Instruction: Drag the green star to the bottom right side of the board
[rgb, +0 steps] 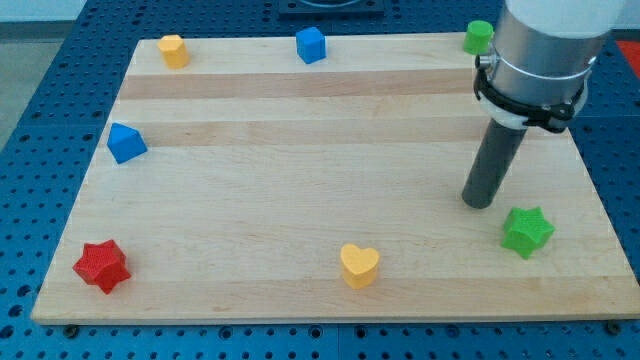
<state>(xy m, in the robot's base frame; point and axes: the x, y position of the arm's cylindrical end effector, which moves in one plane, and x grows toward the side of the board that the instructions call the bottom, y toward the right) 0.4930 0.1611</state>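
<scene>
The green star (527, 231) lies on the wooden board (300, 200) near the view's right edge, low on the board. My tip (479, 203) rests on the board just up and to the left of the star, a small gap apart from it. The dark rod rises from the tip to the grey arm body at the view's top right.
A second green block (478, 37) sits at the top right corner, partly behind the arm. A yellow heart (359, 266) lies at bottom centre, a red star (102, 266) at bottom left, a blue block (126, 143) at left, a yellow block (174, 50) and a blue cube (311, 45) along the top.
</scene>
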